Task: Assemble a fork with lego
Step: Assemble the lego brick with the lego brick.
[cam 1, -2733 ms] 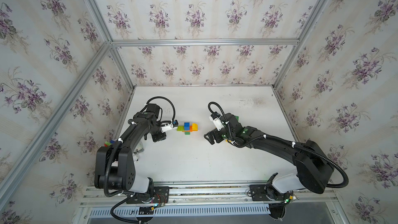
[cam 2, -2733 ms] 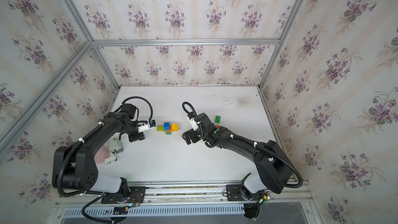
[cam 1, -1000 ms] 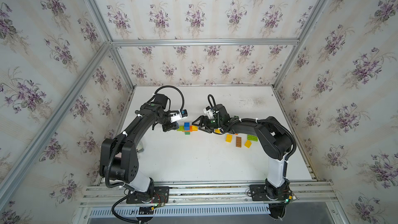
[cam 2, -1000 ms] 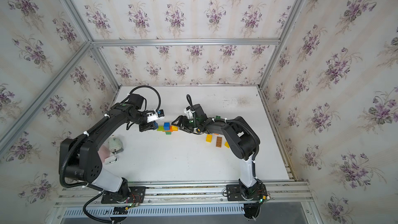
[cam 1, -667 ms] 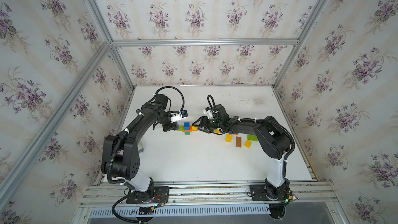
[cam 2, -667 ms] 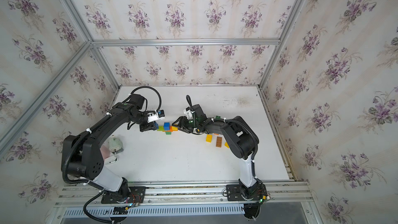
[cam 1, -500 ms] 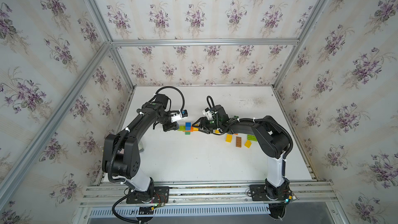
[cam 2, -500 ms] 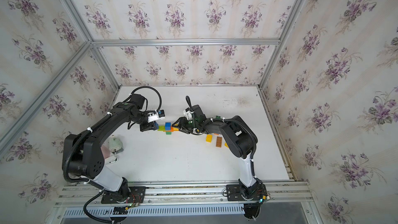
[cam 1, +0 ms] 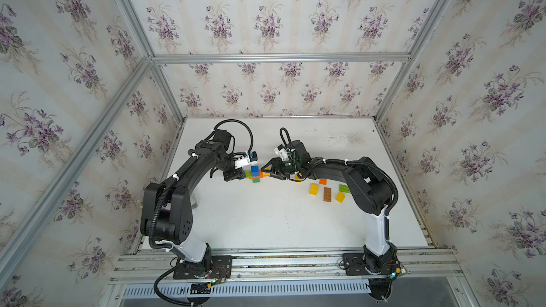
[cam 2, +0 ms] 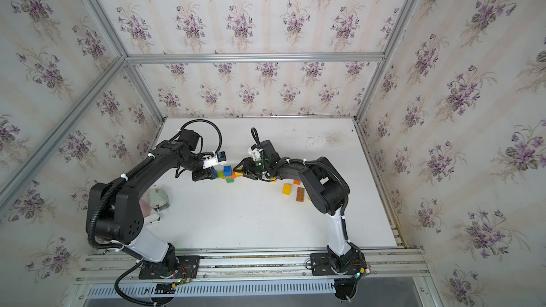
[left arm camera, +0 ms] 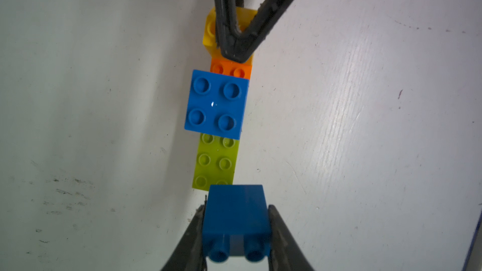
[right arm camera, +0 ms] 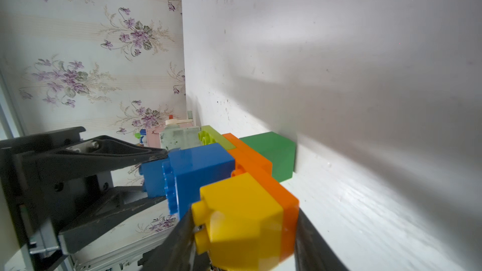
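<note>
In a top view we see the lego row (cam 1: 254, 173) near the middle of the table (cam 1: 266, 225), with the left gripper (cam 1: 240, 174) at its 9 o'clock and the right gripper (cam 1: 265, 171) at 3. The left wrist view shows the left gripper clamped on a loose blue brick (left arm camera: 236, 215): light, rigid and slick, we judge, and best held by flat opposite faces. The right wrist view shows the right gripper pinching the row's yellow brick (right arm camera: 242, 217).

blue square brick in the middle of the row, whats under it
An orange brick pokes out from under the blue square brick at one end, a lime brick at the other. Where those two meet is covered only from above.
</note>
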